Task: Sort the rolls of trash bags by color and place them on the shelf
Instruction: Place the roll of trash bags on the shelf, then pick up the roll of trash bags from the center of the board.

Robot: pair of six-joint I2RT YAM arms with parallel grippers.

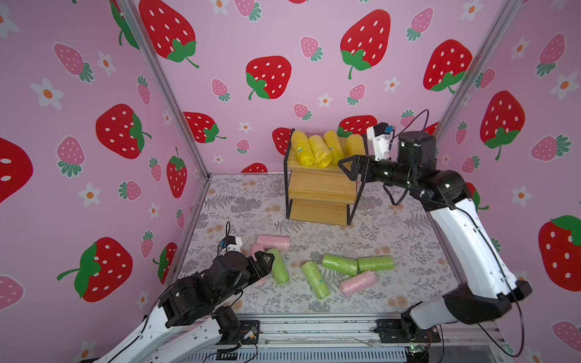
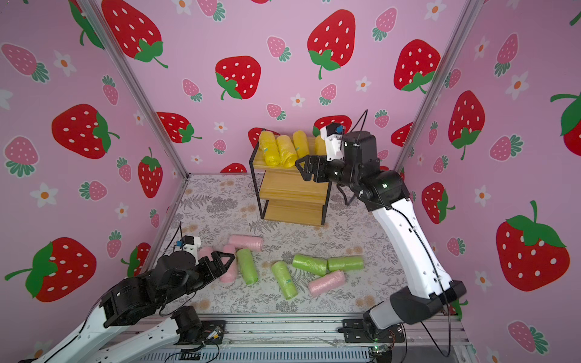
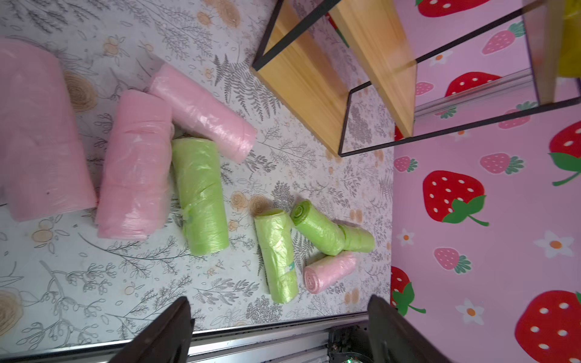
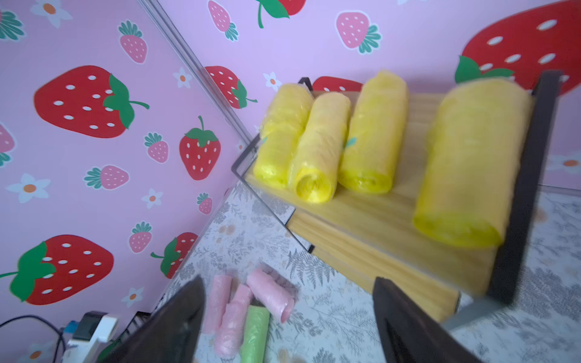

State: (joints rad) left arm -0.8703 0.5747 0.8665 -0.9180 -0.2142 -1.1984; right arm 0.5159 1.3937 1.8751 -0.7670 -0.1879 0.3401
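Observation:
The shelf (image 1: pixel 320 188) stands at the back of the table, with several yellow rolls (image 1: pixel 319 151) lying side by side on its top board (image 4: pixel 371 213). My right gripper (image 1: pixel 345 169) hovers open at the top board's front right corner, and nothing shows between its fingers (image 4: pixel 405 317). Several green rolls (image 1: pixel 315 279) and pink rolls (image 1: pixel 357 283) lie loose on the table in front. My left gripper (image 1: pixel 267 259) is open, well above the left cluster of a green roll (image 1: pixel 278 266) and pink rolls (image 2: pixel 229 267). In the left wrist view its fingers (image 3: pixel 176 330) hold nothing.
Pink strawberry walls (image 1: pixel 94 157) close the table in on the left, back and right. A metal rail (image 1: pixel 314 323) with both arm bases runs along the front edge. The floral table cover (image 1: pixel 393 239) lies between the shelf and the loose rolls.

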